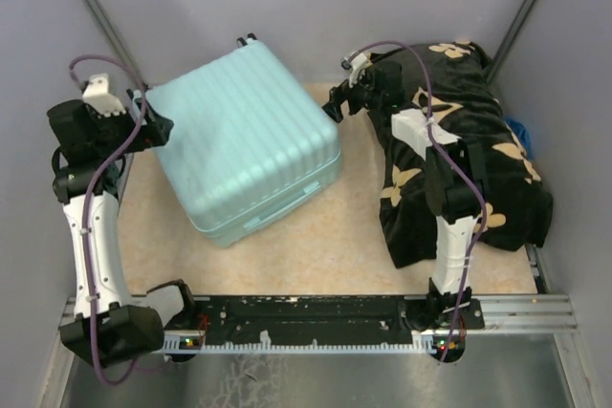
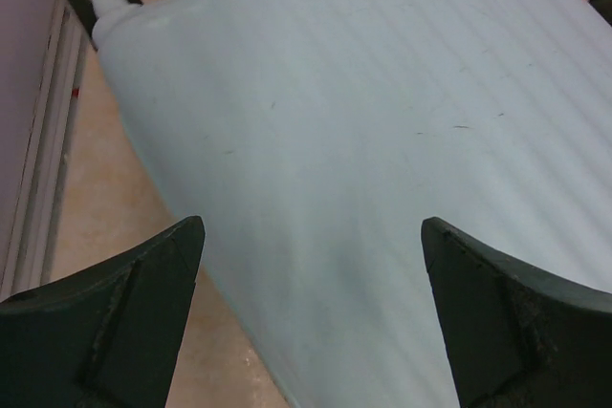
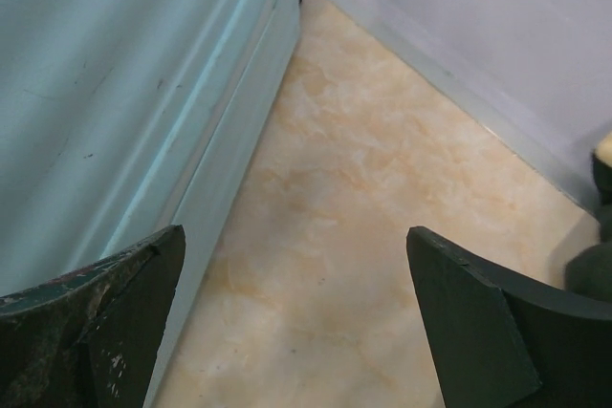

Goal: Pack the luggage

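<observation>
Soft, even overhead light, faintly cool; shadows stay weak. Both wrist views look slightly hazy, their near dark fingertips out of focus.

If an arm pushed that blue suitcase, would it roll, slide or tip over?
The suitcase lies flat on its broad side, so it probably won't tip. Its wheels seem to stick out sideways, off the table, so it would likely slide, not roll. It looks ribbed, hard and smooth, so probably stiff but slippery.
</observation>
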Controlling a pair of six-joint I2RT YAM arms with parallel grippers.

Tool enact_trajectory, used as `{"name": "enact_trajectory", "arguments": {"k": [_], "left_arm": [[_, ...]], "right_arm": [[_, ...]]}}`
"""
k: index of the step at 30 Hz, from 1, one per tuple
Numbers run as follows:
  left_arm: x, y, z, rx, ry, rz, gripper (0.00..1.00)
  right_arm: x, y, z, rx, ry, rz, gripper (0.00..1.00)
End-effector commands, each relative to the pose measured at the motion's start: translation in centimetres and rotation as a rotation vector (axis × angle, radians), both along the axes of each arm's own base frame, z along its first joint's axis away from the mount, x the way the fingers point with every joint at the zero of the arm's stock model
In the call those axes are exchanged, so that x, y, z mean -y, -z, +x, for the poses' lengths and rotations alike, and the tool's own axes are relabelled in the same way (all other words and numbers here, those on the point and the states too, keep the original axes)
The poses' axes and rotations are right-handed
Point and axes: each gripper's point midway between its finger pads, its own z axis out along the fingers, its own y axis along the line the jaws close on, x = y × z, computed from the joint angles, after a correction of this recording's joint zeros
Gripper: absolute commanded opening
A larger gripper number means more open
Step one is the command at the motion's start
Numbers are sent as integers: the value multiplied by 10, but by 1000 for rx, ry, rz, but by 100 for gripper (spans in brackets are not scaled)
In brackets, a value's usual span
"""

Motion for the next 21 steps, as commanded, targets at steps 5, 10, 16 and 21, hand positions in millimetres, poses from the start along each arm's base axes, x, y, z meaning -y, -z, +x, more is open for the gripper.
{"name": "enact_trajectory", "arguments": {"k": [5,10,16,21], "left_arm": [[-34,45,1,-121,-47,-236,100],[-21,66,26,-124,111,-318,99],[26,96,53,-242,333,-342,95],[100,113,55,-269,556,-253,94]], "right_arm": [[-31,-22,-18,76,-109,-27,99],[-38,-22,-48,76,-204,-8,99],[-48,-19,-93,88,-304,-17,99],[-45,-21,-130,127,-340,-40,99]]}}
